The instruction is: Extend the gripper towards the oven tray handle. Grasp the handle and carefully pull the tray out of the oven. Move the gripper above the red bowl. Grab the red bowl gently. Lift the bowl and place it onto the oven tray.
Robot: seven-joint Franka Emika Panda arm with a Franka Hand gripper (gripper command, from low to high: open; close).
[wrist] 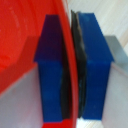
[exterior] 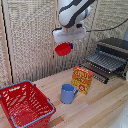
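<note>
High over the table (exterior: 107, 107), at 12 o'clock in the exterior view, the white arm (exterior: 74, 12) hangs with its gripper (exterior: 66, 46) pinching the bowl (exterior: 63, 49) by the rim. The bowl is red, tilted and clear of every surface, held in the air against the pale wicker screen (exterior: 30, 35) behind.

At 3 o'clock stands the oven (exterior: 112, 50), dark and boxy, its tray (exterior: 106, 61) of parallel bars drawn forward out of the front. The handle (exterior: 96, 67) runs as a thin bar along the tray's near edge. The tray is bare; the bowl hangs well apart from it, toward 10 o'clock of the oven.

At the centre of the table an orange-and-yellow box (exterior: 82, 79) stands upright, with a blue mug (exterior: 68, 93) just beside it at its 7 o'clock, handle turned toward the box. At 8 o'clock in the view sits a red plastic basket (exterior: 25, 104) with a blue-edged rim, well apart from the mug.

The wrist view closes in on the grip: two blue fingers (wrist: 52, 70) of the gripper (wrist: 72, 70) are pressed together on the thin red wall of the bowl (wrist: 25, 35), one finger on each side of the rim. Dark pad material shows along the inner faces where they meet the wall. Pale, blurred table (wrist: 110, 15) shows beyond the fingers.
</note>
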